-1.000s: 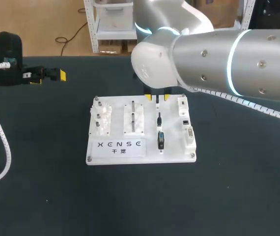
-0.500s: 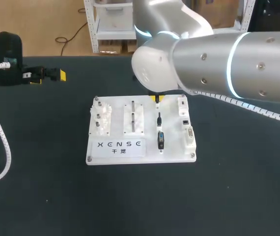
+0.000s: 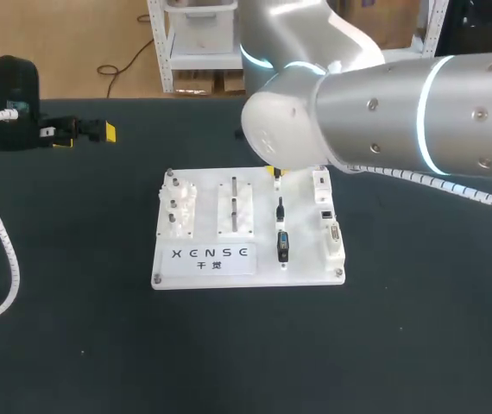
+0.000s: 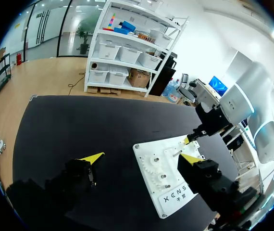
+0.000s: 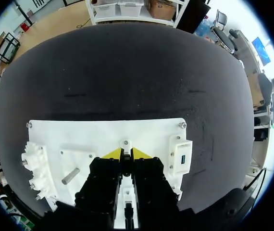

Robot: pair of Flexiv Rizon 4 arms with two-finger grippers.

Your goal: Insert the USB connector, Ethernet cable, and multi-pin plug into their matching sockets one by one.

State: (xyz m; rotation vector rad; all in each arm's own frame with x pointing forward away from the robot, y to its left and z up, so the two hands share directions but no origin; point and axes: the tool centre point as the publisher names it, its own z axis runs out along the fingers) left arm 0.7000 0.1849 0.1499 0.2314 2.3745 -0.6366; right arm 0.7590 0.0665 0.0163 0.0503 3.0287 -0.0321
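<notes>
USB plug (image 3: 277, 180): from above, pinched in clenched right jaws at far edge of white board (image 3: 207, 269), presumably for lifting toward socket (image 3: 322, 182). From left wrist, left jaws spread, empty, parked clear of board. From right wrist, plug nipped between fingertips (image 5: 112, 154).

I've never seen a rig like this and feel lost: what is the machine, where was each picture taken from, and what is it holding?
It is a two-armed robot at a black table. One picture looks down from above; the two round ones come from a camera on each wrist. On the table lies a white board carrying black plugs and white sockets. The right gripper is shut on a small connector at the board's far edge. The left gripper is open and empty, off to the side.
</notes>
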